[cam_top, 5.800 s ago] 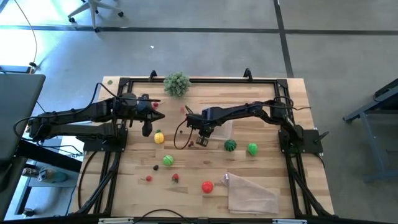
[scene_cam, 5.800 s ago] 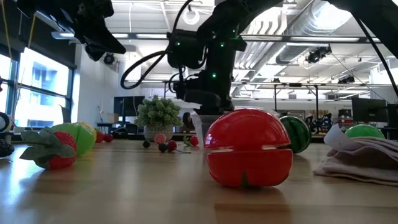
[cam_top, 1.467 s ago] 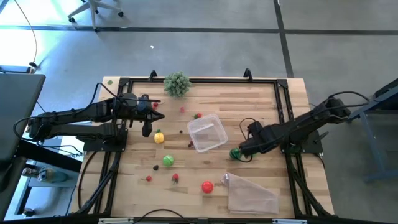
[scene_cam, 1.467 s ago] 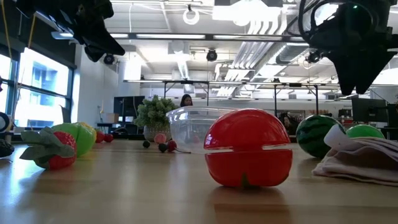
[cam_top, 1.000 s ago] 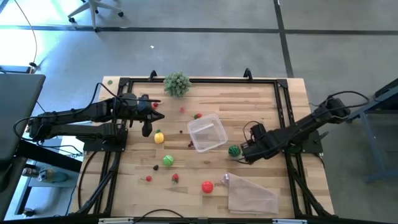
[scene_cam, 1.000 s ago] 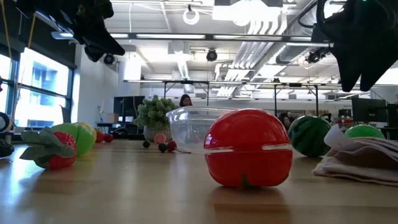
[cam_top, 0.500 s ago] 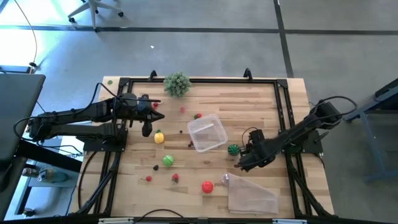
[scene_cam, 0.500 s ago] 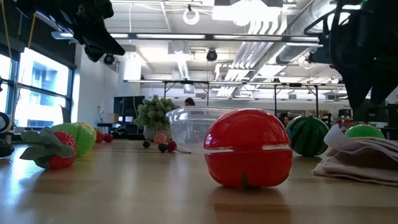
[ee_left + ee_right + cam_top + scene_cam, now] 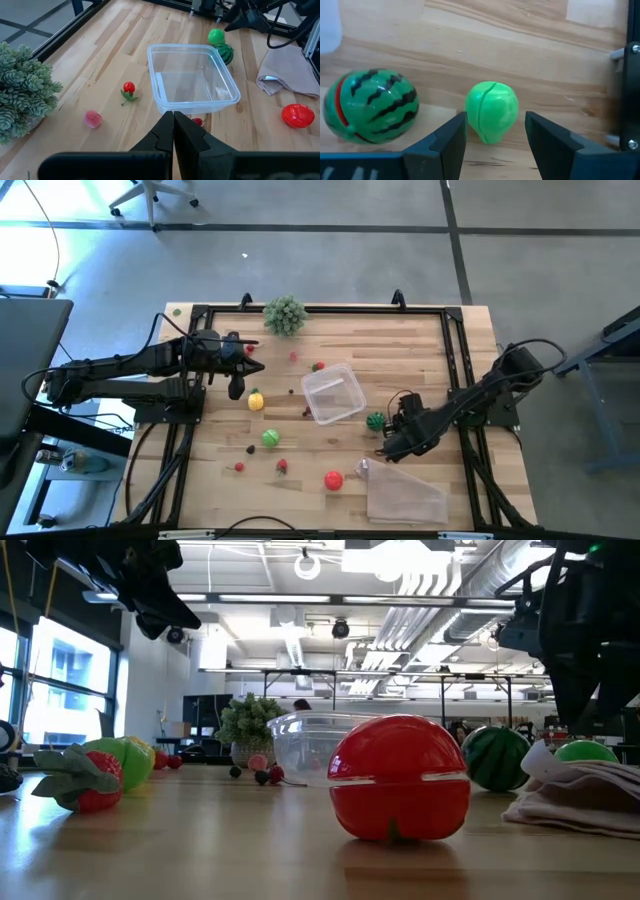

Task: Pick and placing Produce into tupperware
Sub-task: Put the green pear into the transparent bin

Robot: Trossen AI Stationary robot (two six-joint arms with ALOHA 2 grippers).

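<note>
Your right gripper (image 9: pixel 495 142) hung spread over the green fruit (image 9: pixel 492 112) beside the striped melon (image 9: pixel 370 106), near the empty tupperware (image 9: pixel 333 393); your left gripper (image 9: pixel 174 131) waited, pressed together.

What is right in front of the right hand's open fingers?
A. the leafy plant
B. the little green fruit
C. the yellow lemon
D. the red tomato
B: the right hand stands open, with the little green fruit just beyond its fingers, beside the striped melon.
</note>
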